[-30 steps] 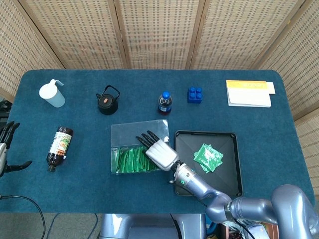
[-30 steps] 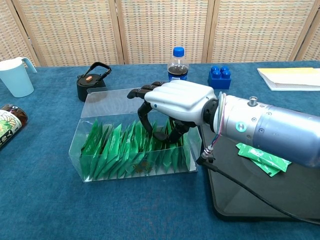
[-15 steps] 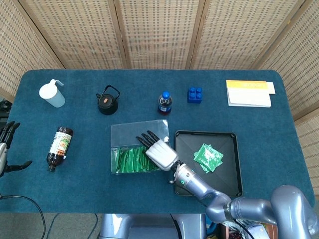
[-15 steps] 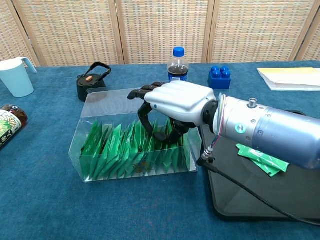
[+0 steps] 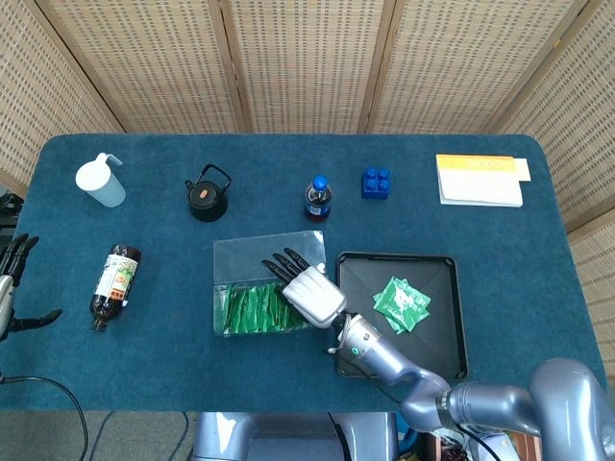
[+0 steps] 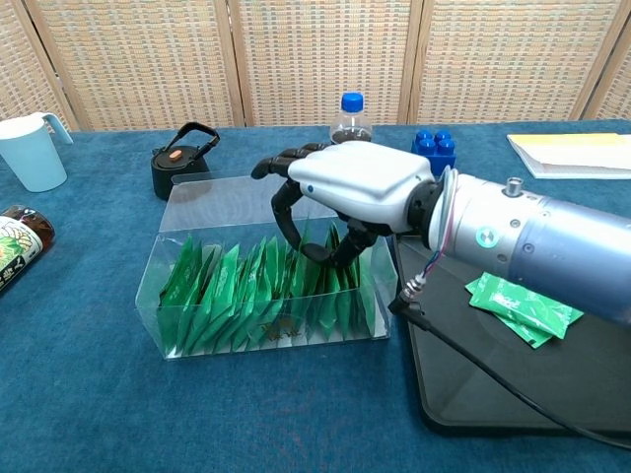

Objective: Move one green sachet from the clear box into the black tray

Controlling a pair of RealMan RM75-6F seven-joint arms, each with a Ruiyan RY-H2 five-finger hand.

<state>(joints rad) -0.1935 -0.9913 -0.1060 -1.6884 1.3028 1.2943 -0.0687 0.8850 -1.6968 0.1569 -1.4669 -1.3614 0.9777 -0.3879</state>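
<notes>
The clear box (image 5: 252,257) (image 6: 212,202) stands mid-table with a row of several upright green sachets (image 5: 252,309) (image 6: 237,291) in it. My right hand (image 5: 309,291) (image 6: 353,185) reaches down into the box's right end, and its thumb and fingertips (image 6: 317,252) pinch the top of one green sachet (image 6: 326,236) that still stands among the others. Just right of the box lies the black tray (image 5: 444,331) (image 6: 493,394), with green sachets (image 5: 402,302) (image 6: 520,307) on it. At the far left table edge my left hand (image 5: 12,283) holds nothing, its fingers apart.
A brown bottle (image 5: 115,281) lies at the left. Along the back stand a white jug (image 5: 100,180), a black kettle (image 5: 208,193), a blue-capped bottle (image 5: 318,197), a blue brick (image 5: 376,181) and a yellow-white book (image 5: 479,180). A cable (image 6: 493,379) trails over the tray.
My right hand has risen a little and tilted flatter over the box, fingertips still among the sachets. The left hand has not moved.
</notes>
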